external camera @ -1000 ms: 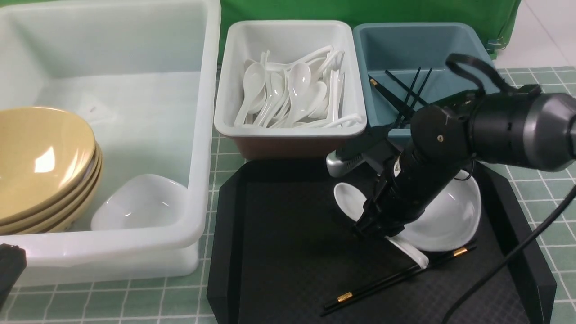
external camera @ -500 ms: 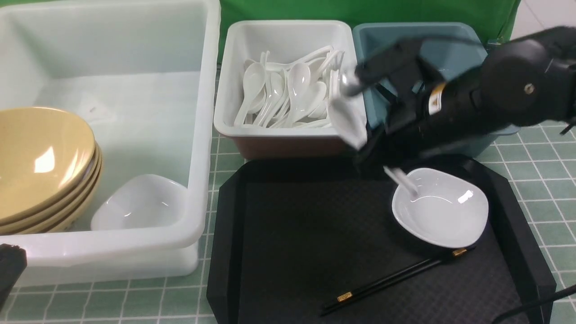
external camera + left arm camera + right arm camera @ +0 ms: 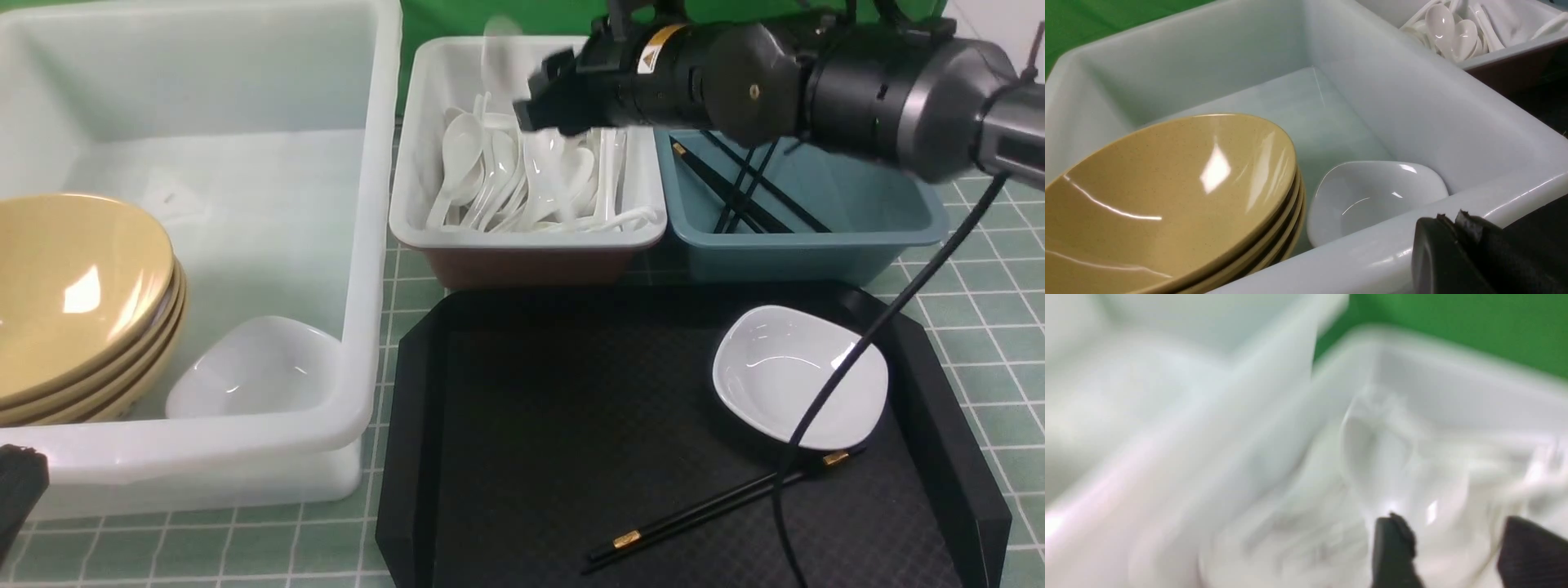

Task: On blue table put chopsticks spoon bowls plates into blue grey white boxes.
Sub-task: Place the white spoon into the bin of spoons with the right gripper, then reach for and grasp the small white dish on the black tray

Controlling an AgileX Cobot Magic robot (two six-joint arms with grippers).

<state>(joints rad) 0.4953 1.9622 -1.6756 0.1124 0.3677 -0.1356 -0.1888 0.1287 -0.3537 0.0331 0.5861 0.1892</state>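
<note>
Risk, gravest first. The glossy white ceramic soup spoon (image 3: 500,49) shows as a blur in the air above the white plastic bin with brownish outside (image 3: 531,265), just off the tips of the right gripper (image 3: 1455,555). Its jaws stand apart, and nothing is discernible between them. This is judged a release from height: the spoon may strike the heap below, chip, or bounce over the rim. Next, the right arm's black cable (image 3: 898,302) hangs across the small white squarish dish (image 3: 767,367) on the tray, and a careless sweep of the arm could drag that dish. Lesser: the thin black gold-banded chopsticks (image 3: 710,510) lie with one end just beside the dish, so lifting it could roll them.

Containers, largest first.
- Large translucent white plastic tub (image 3: 371,245): holds a tilted stack of wide tan-yellow glossy bowls (image 3: 73,286) and, just beside them, a second white dish (image 3: 253,371). The left gripper (image 3: 1450,218) sits just outside the near wall, jaws together on nothing.
- Black textured tray (image 3: 531,408), not a destination: carries the small white squarish dish and the gold-banded chopsticks, both yet to be sorted.
- White bin: a jumbled heap of white spoons (image 3: 522,180) fills its floor.
- Blue-grey plastic bin (image 3: 816,253): several crossed black sticks (image 3: 735,192) lean against its left wall.

All stand on the grey-green gridded table (image 3: 980,327).
</note>
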